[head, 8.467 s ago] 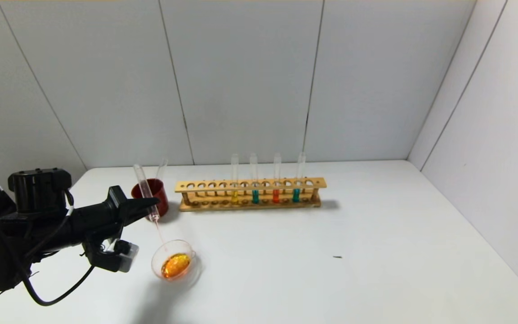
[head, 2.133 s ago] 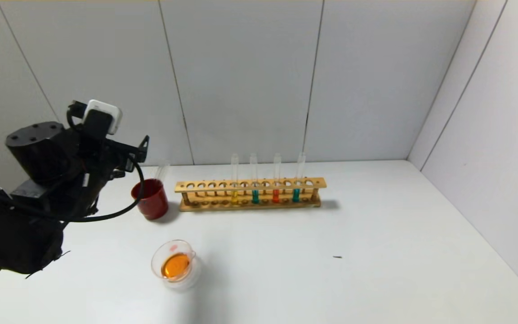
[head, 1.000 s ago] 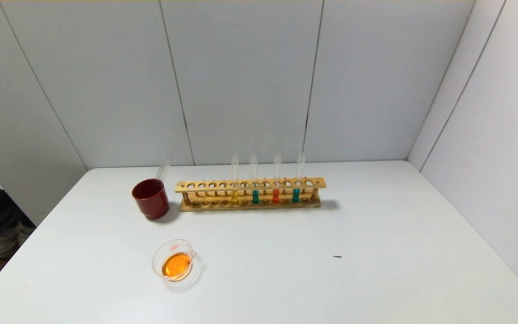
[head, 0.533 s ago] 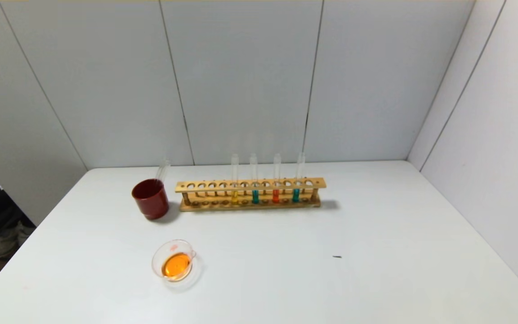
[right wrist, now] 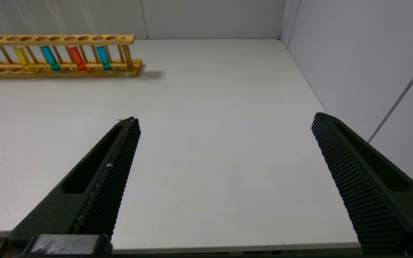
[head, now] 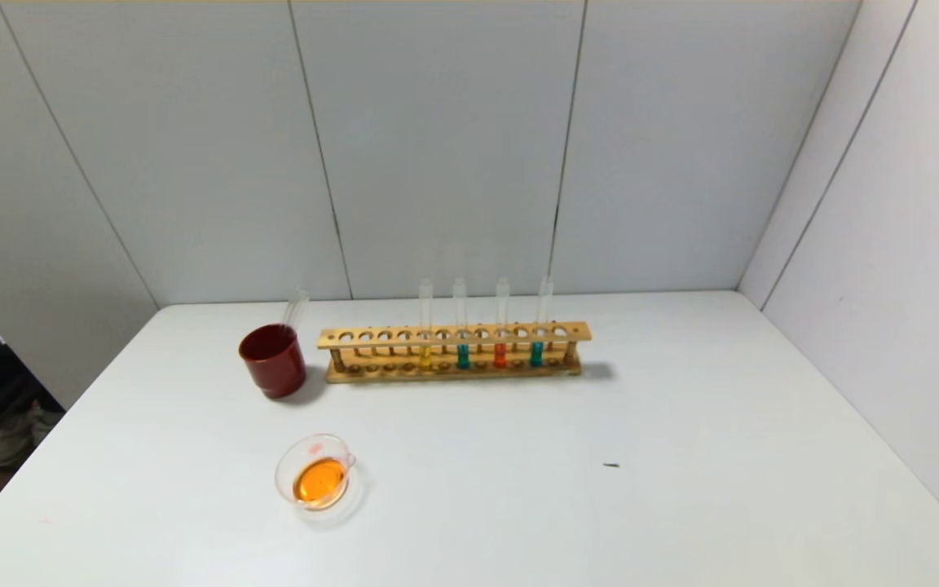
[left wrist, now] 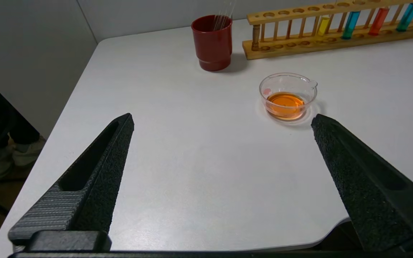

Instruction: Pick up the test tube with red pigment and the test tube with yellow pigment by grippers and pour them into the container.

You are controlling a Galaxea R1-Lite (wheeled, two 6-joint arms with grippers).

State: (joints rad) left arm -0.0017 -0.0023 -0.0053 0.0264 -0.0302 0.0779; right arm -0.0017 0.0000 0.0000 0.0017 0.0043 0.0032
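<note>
The container (head: 315,438), a low clear dish, stands on the table's front left and holds orange liquid; it also shows in the left wrist view (left wrist: 264,89). In the wooden rack (head: 372,336) stand a test tube with yellow pigment (head: 425,355) and a test tube with red pigment (head: 500,353), each next to a teal tube. Neither arm shows in the head view. My left gripper (left wrist: 222,118) is open and empty, back over the table's front left edge, short of the container. My right gripper (right wrist: 225,118) is open and empty over the front right edge, far from the rack (right wrist: 127,73).
A dark red cup (head: 273,360) with empty clear tubes leaning in it stands left of the rack. Two teal tubes (head: 463,355) stand in the rack. A small dark speck (head: 611,465) lies right of centre. Grey walls close the back and right.
The left arm poured from a tube into the container 8.5 s ago, rose near the cup by 2.1 s ago, then left the head view. Nothing has moved in the last second.
</note>
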